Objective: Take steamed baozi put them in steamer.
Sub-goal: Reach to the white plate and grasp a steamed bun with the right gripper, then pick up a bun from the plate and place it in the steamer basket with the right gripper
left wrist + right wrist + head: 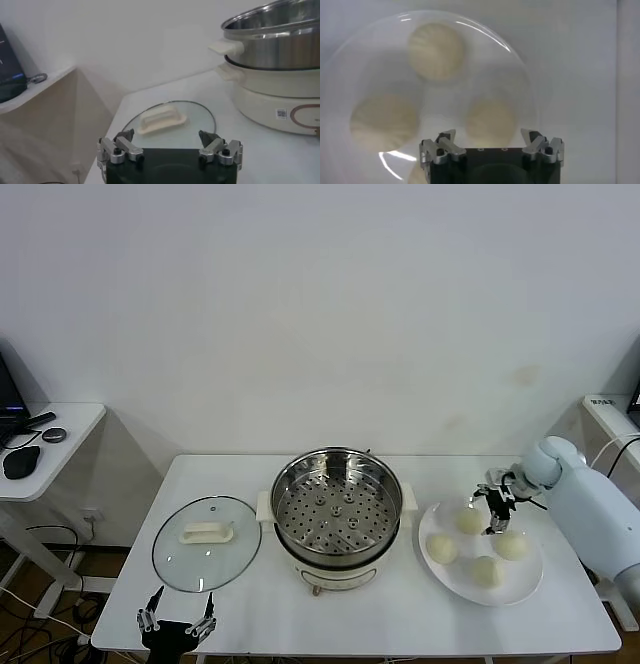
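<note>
The steamer (pixel 338 514), a shiny steel pot with a perforated tray on a cream base, stands mid-table with nothing inside; its side fills part of the left wrist view (pixel 280 45). Several pale steamed baozi (pixel 441 548) lie on a white plate (pixel 455 579) to its right. My right gripper (pixel 496 514) hangs open over the plate's far side, close above one baozi (pixel 470 521). In the right wrist view that gripper (pixel 488 135) has a baozi (pixel 490 117) between and beyond its spread fingers, apart from them. My left gripper (pixel 177 621) rests open at the table's front-left edge.
A round glass lid (pixel 207 542) with a cream handle lies flat left of the steamer, just beyond the left gripper (pixel 166 135). A side desk (pixel 40 446) with dark items stands at far left. A white wall runs behind the table.
</note>
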